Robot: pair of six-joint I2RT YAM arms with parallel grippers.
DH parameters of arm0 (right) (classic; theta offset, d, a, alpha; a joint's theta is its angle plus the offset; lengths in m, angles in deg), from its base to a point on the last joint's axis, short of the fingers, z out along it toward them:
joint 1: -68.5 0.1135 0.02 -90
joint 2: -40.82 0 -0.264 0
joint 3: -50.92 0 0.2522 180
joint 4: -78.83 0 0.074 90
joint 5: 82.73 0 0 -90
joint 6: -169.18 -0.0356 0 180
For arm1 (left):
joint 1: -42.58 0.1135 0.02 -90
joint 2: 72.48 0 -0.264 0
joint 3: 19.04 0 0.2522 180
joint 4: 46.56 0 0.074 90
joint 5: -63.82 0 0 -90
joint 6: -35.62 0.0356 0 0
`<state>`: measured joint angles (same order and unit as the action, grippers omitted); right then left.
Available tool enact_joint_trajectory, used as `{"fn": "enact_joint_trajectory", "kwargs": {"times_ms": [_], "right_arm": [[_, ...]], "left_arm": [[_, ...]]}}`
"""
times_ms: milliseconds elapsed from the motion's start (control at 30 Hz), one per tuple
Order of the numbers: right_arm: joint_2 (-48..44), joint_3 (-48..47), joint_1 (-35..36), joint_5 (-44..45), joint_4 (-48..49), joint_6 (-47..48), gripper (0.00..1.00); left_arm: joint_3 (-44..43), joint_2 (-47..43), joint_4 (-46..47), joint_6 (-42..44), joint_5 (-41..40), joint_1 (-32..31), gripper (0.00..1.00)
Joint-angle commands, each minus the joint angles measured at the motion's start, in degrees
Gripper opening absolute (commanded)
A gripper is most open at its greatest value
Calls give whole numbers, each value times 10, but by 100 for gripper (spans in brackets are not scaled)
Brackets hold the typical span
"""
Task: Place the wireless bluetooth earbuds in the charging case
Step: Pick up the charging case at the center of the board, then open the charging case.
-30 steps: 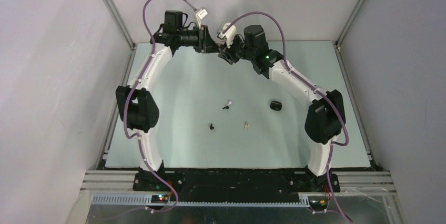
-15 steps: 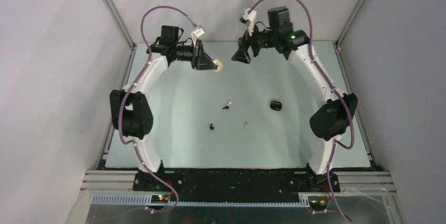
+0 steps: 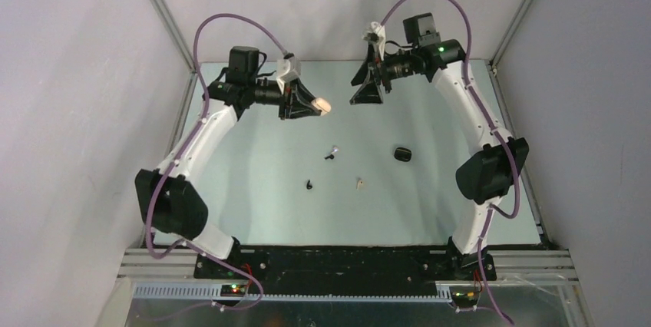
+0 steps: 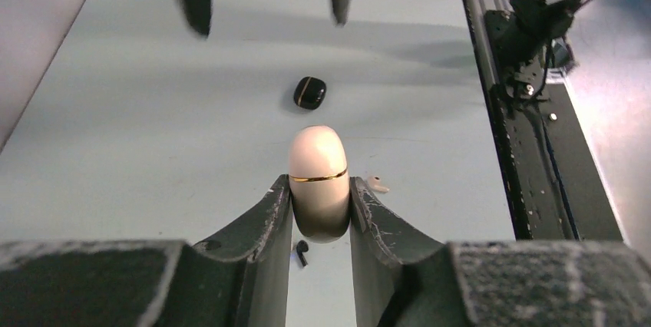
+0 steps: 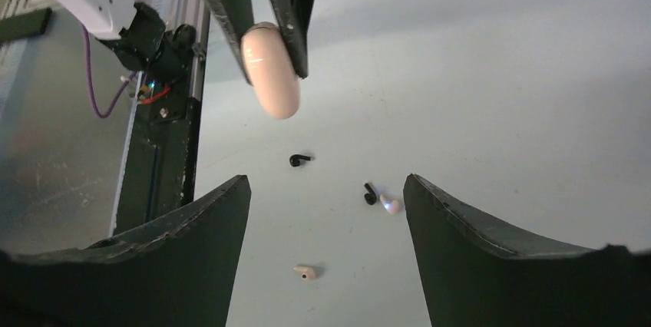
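Observation:
My left gripper (image 3: 311,104) is shut on a closed cream-white charging case (image 3: 322,104) with a gold seam and holds it in the air over the back of the table. The case fills the jaws in the left wrist view (image 4: 317,173). My right gripper (image 3: 367,95) is open and empty, facing the case (image 5: 270,70) from the right. On the table lie a black earbud (image 3: 308,185), a cream earbud (image 3: 358,183), and a black and a white bud touching (image 3: 332,152). The right wrist view shows them below its open gripper (image 5: 326,181): black (image 5: 299,160), black (image 5: 370,193), white (image 5: 391,205), cream (image 5: 306,272).
A closed black charging case (image 3: 403,153) with a gold seam lies on the table to the right, also in the left wrist view (image 4: 310,92). Aluminium frame rails (image 3: 165,20) and grey walls bound the table. The arm bases sit on the black rail (image 3: 345,262) at the near edge.
The two grippers, close together at the back centre a second ago, have drawn apart. The right one moved right and up, open. The left one kept the cream case and moved toward the near edge.

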<state>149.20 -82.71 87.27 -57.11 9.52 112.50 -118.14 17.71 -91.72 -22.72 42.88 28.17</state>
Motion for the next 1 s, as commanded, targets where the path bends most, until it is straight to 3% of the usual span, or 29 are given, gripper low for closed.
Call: {"fn": "enact_joint_trajectory", "kwargs": {"times_ms": [0,133,233,367,567,767,967], "right_arm": [[-75,58,57,7,50,50,78],[-116,111,109,73,57,95,80],[-127,146,123,98,104,46,79],[-88,94,124,74,56,47,76],[-49,61,130,67,51,38,73],[-38,60,154,86,21,95,76],[-32,71,159,119,50,65,72]], "left_arm": [[33,-64,6,78,16,-10,0],[48,-80,7,112,29,-9,0],[59,-83,6,146,31,-13,0],[95,-98,7,200,8,-24,0],[100,-103,6,200,4,-27,0],[94,-100,7,181,4,-26,0],[94,-107,7,178,2,-27,0]]}}
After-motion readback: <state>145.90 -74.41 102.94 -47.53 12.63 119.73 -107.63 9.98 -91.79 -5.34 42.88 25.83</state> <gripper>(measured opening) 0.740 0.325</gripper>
